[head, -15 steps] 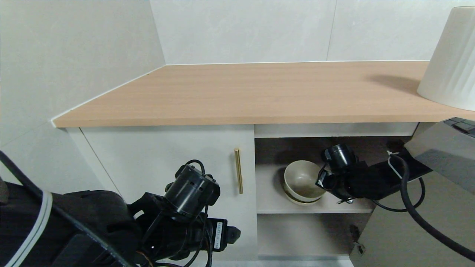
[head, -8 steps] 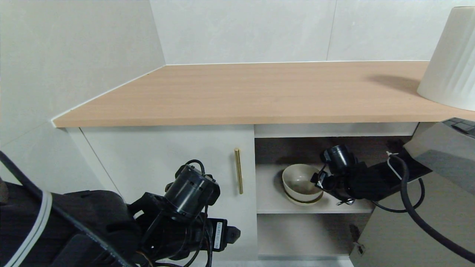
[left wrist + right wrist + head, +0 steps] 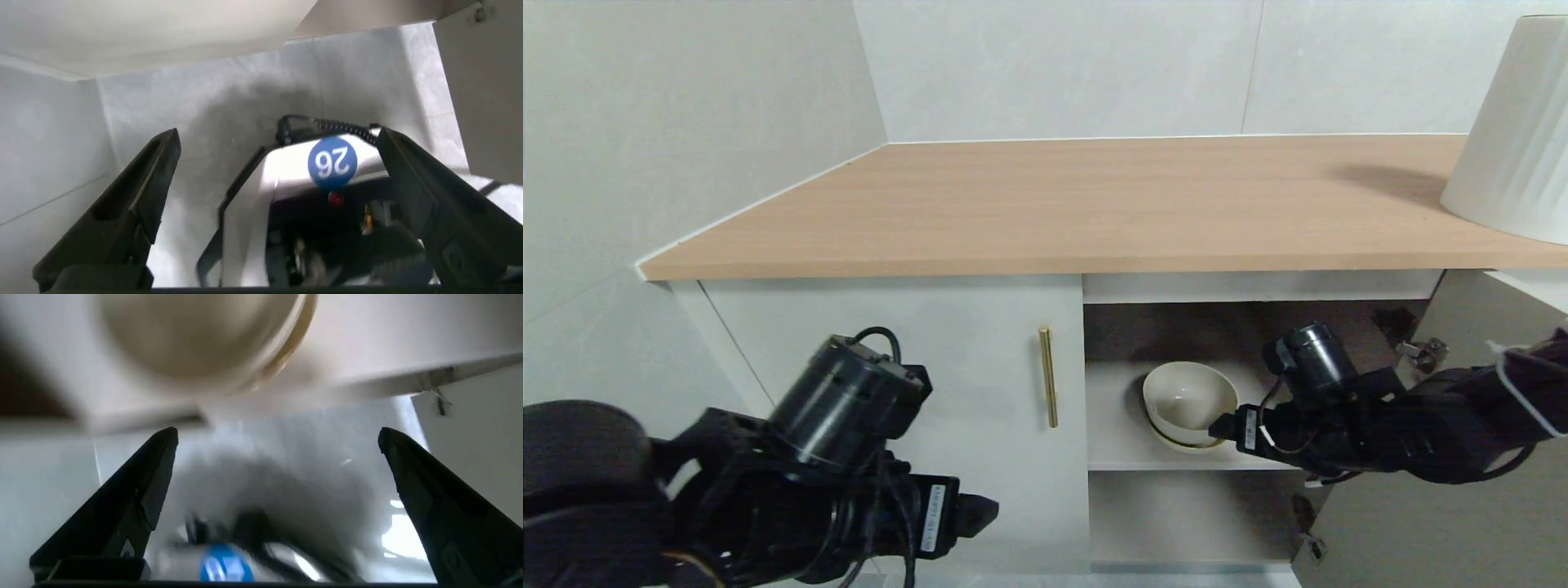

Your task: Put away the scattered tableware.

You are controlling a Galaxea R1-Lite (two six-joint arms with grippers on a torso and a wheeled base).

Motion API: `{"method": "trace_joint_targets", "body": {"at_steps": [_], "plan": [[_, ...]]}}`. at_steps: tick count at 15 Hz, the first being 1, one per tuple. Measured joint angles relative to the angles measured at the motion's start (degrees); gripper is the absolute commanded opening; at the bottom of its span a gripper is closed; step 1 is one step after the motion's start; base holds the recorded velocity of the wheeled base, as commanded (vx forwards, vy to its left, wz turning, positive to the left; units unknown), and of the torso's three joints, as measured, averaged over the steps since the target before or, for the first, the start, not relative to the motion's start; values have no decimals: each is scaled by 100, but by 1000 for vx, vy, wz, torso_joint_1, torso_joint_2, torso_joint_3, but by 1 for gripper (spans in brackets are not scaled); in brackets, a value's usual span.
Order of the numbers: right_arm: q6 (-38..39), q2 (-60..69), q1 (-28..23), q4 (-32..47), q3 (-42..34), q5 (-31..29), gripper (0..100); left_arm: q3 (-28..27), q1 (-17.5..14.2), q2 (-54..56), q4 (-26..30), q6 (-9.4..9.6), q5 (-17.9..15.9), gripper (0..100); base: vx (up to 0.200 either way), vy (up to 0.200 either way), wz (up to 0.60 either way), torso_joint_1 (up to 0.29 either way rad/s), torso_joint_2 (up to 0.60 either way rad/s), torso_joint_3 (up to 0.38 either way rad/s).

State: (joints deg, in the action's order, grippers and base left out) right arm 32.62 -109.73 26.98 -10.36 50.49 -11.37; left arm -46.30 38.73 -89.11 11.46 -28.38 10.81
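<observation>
**Bowl on upper cabinet shelf; both grippers empty**

Head view: A cream bowl (image 3: 1184,398) stood on the upper shelf (image 3: 1115,445) of the open right-hand cabinet compartment, towards the left of the shelf. It was nested on a darker-rimmed dish (image 3: 1176,443). The right gripper (image 3: 1222,425) sat at the shelf's near edge, just beside the bowl's right side; contact could not be confirmed. The left gripper (image 3: 983,512) hung low in front of the closed left door (image 3: 890,327), near and below its brass handle (image 3: 1048,377). A white lampshade (image 3: 1515,139) stood at the far right of the wooden countertop (image 3: 1094,204).

Left wrist view: The left gripper (image 3: 278,139) had its fingers spread wide, with nothing between them.

Right wrist view: The right gripper (image 3: 278,437) had its fingers spread wide and held nothing. The bowl (image 3: 196,335) lay beyond the fingertips, on the shelf.
</observation>
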Motion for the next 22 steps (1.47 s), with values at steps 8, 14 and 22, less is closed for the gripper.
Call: {"method": "trace_joint_targets", "body": {"at_steps": [8,14,22], "plan": [[-521,2431,529,3023,27,530,100,38,-447,1794,895,227,22,100,0,0,0,0,0,0],[-534,2665,568,3045,-13,486,100,-11,-472,1582,778,216,141,100,-100,0,0,4,3,1],[-695,2723,571,3061,-116,301,100,-2,-469,1414,784,213,199,100,-200,0,0,4,1,4]]}}
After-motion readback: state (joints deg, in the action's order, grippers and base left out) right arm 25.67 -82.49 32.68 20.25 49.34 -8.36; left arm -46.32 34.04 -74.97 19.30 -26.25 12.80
